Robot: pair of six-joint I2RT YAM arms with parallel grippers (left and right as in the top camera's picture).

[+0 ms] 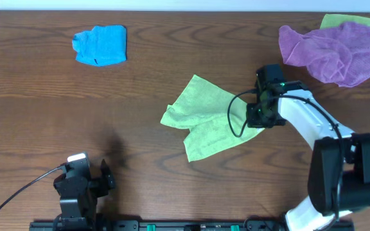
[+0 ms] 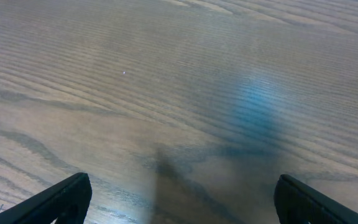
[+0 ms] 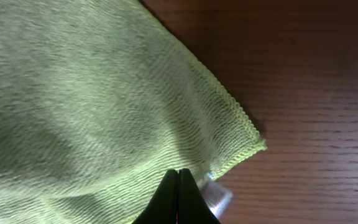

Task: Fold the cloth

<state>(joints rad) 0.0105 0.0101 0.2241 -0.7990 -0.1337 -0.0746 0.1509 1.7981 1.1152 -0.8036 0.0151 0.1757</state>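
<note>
A light green cloth (image 1: 207, 119) lies crumpled and partly folded in the middle of the table. It fills the right wrist view (image 3: 92, 93), where its hemmed corner and a white tag (image 3: 217, 196) show. My right gripper (image 1: 257, 119) sits at the cloth's right edge. Its fingers (image 3: 179, 174) are pressed together on the cloth near that corner. My left gripper (image 1: 105, 177) is open and empty near the front left, over bare wood (image 2: 182, 199), well away from the cloth.
A blue cloth (image 1: 100, 45) lies bunched at the back left. A purple cloth (image 1: 333, 51) lies heaped at the back right, on top of another green cloth (image 1: 345, 20). The table is dark wood (image 1: 56, 122).
</note>
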